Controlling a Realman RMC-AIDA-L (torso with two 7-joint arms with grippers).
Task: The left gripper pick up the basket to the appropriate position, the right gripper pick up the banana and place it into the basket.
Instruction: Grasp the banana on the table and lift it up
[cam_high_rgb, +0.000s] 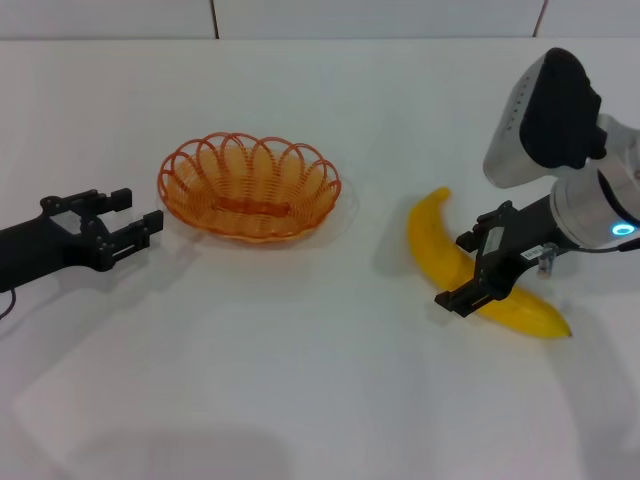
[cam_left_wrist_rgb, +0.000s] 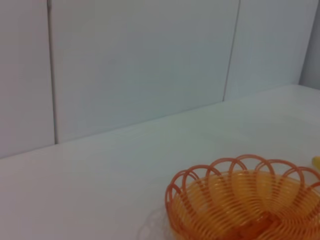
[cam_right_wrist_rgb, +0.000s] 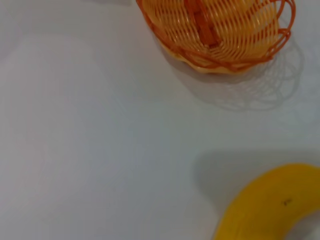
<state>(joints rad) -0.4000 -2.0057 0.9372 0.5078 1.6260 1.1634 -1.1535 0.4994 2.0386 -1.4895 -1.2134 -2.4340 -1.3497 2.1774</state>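
Note:
The orange wire basket (cam_high_rgb: 318, 205) stands on the white table left of centre. It also shows in the left wrist view (cam_left_wrist_rgb: 200, 176) and the right wrist view (cam_right_wrist_rgb: 215, 61). My left gripper (cam_high_rgb: 138, 210) is open and empty, level with the basket's left end and a short gap from its rim. The yellow banana (cam_high_rgb: 428, 238) lies on the table at the right, and shows close up in the right wrist view (cam_right_wrist_rgb: 270, 205). My right gripper (cam_high_rgb: 468, 268) is open, with one finger on each side of the banana's middle. I cannot tell whether the fingers touch it.
A white tiled wall (cam_left_wrist_rgb: 140, 65) runs along the back of the table (cam_high_rgb: 300, 380). The bulky grey-white right forearm (cam_high_rgb: 545, 115) stands over the table's right side.

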